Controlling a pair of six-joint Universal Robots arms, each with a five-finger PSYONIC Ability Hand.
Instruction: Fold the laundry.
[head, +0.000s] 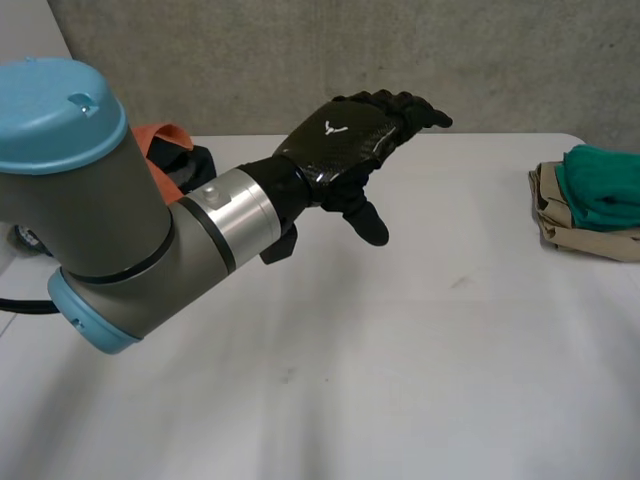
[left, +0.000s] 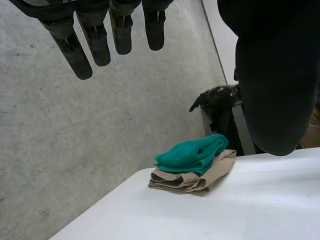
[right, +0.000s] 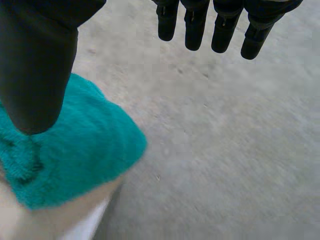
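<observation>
A folded teal cloth (head: 605, 185) lies on a folded beige cloth (head: 580, 237) at the right edge of the white table (head: 400, 380). My left hand (head: 340, 145) hangs in the air above the table's far middle, open, fingers straight and nothing in it. In the left wrist view its fingers (left: 95, 45) and thumb (left: 272, 90) are spread, with the teal cloth (left: 192, 152) and beige cloth (left: 195, 179) well beyond them. My right hand (right: 35, 65) is open just above the teal cloth (right: 75, 150), its thumb over the cloth and its straight fingers (right: 225, 25) past the cloth's edge, touching nothing.
An orange cloth (head: 165, 135) lies bunched on a black object (head: 192, 163) at the table's far left, behind my left arm. The black shape behind the stack in the left wrist view is my right hand. Grey floor (right: 225, 150) lies beyond the table edge.
</observation>
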